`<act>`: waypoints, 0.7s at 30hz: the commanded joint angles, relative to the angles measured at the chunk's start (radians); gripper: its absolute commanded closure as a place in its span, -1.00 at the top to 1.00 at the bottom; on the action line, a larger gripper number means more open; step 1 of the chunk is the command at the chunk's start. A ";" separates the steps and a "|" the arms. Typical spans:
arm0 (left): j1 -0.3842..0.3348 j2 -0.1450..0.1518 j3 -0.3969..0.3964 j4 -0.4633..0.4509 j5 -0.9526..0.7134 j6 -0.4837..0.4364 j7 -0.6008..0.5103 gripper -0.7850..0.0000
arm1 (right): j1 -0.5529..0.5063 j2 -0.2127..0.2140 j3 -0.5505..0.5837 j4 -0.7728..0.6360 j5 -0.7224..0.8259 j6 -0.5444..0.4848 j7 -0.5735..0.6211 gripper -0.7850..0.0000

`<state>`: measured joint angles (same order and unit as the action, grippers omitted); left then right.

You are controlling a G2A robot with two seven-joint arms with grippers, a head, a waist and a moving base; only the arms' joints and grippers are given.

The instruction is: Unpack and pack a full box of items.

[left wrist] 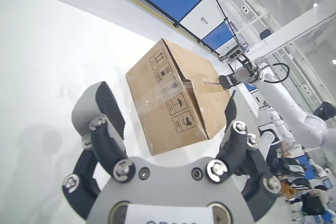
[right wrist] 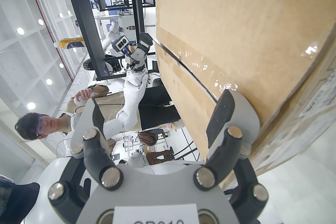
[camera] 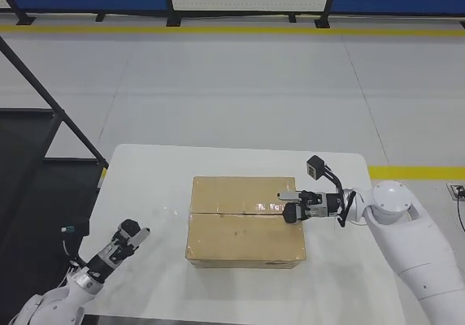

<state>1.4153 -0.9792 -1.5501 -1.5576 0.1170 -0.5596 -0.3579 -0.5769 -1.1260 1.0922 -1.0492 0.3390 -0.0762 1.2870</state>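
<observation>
At the lower right of the top view, the glossy white, round-jointed right arm (camera: 403, 236) carries a small black camera block (camera: 317, 168) and a looping black cable (camera: 348, 213). The right gripper (right wrist: 160, 101) has a grey metal plate, silver screws, black links and pale-grey fingers (right wrist: 244, 109) lined with ribbed black pads (right wrist: 220, 117). The left gripper (left wrist: 168, 96) is built alike.

Box (camera: 245, 221): on the worktop (camera: 151, 175), about midway between the left and right edges, its top seam running left to right. Right gripper (camera: 284, 205): at the box's right end, over the end of that seam, with one of its fingers (right wrist: 221, 114) just beside the seam on the top face. Left gripper (camera: 135, 233): over the worktop's near left corner, well apart from the box and to its left.
</observation>
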 commanded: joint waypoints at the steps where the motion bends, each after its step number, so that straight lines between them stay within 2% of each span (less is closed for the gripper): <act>1: -0.017 -0.001 0.019 0.006 -0.170 0.115 -0.095 1.00 | 0.000 0.000 0.000 0.000 0.000 0.000 0.000 1.00; 6: -0.067 -0.004 0.061 0.038 -0.304 0.269 -0.261 1.00 | 0.000 0.000 0.000 0.000 0.000 0.000 0.000 1.00; 9: -0.084 -0.005 0.089 0.042 -0.293 0.302 -0.307 1.00 | 0.000 0.000 0.000 0.000 0.000 0.000 0.000 1.00; 12: -0.101 -0.012 0.124 0.058 -0.296 0.326 -0.298 1.00 | 0.000 0.000 0.000 0.000 0.000 0.000 0.000 1.00; 16: -0.152 -0.028 0.175 0.127 -0.315 0.383 -0.232 1.00 | 0.000 0.000 0.000 0.000 0.000 0.000 0.000 1.00; 21: -0.200 -0.036 0.239 0.169 -0.068 0.339 -0.101 1.00 | 0.000 0.000 0.000 0.000 0.000 0.000 0.000 1.00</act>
<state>1.2192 -1.0138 -1.3208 -1.3895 -0.0072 -0.2081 -0.4776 -0.5769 -1.1260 1.0922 -1.0492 0.3390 -0.0762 1.2870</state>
